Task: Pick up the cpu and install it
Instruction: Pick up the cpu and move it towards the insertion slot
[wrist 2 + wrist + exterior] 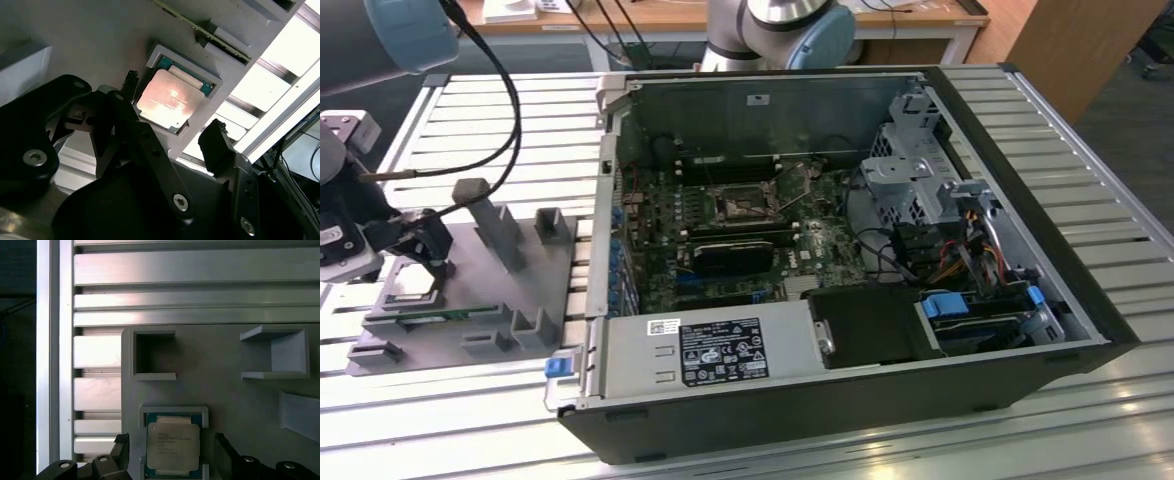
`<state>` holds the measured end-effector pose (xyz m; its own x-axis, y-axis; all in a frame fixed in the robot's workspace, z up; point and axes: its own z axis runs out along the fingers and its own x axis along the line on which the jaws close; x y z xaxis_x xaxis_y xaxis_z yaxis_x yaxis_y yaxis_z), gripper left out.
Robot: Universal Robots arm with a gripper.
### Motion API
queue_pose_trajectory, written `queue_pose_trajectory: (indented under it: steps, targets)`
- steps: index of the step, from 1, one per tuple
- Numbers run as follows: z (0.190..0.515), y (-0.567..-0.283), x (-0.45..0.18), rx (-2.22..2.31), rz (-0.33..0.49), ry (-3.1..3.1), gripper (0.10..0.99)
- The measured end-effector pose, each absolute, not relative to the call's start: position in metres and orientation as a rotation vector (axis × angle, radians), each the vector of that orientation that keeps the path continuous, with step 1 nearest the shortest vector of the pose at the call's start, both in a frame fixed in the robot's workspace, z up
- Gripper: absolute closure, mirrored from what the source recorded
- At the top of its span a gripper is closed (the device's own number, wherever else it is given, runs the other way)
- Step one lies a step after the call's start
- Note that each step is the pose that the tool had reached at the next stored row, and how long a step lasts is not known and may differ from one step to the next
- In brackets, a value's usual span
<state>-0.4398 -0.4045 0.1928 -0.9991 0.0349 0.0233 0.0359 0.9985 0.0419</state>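
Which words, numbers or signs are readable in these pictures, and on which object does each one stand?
cpu: several printed lines on its metal top, not legible.
power supply box: black label with white print and symbols, not legible.
Nothing can be quoted with confidence.

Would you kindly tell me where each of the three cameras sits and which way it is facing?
Exterior view: off the arm, raised, looking down on the open computer case and the grey fixture plate; the hand shows at the exterior view's left.
First wrist view: on the wrist, facing squarely down at the cpu in its pocket; fingers show either side.
Second wrist view: on the wrist, facing the cpu obliquely past black finger linkages.
Shared: both wrist views show the cpu between the open hand's fingers.
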Motion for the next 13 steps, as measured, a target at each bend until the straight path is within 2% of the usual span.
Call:
queue_pose_trajectory:
  steps: [8, 10, 11, 13]
  targets:
    - [0.1851, -0.4046, -0.4403, -0.055, -0.066, -3.118, 0.318]
    - [0.1848, -0.4046, -0.4404, -0.055, -0.066, -3.118, 0.333]
    - [0.1847, -0.4047, -0.4405, -0.055, -0.066, -3.119, 0.400]
    - [0.1844, -0.4052, -0.4410, -0.055, -0.066, -3.122, 0.400]
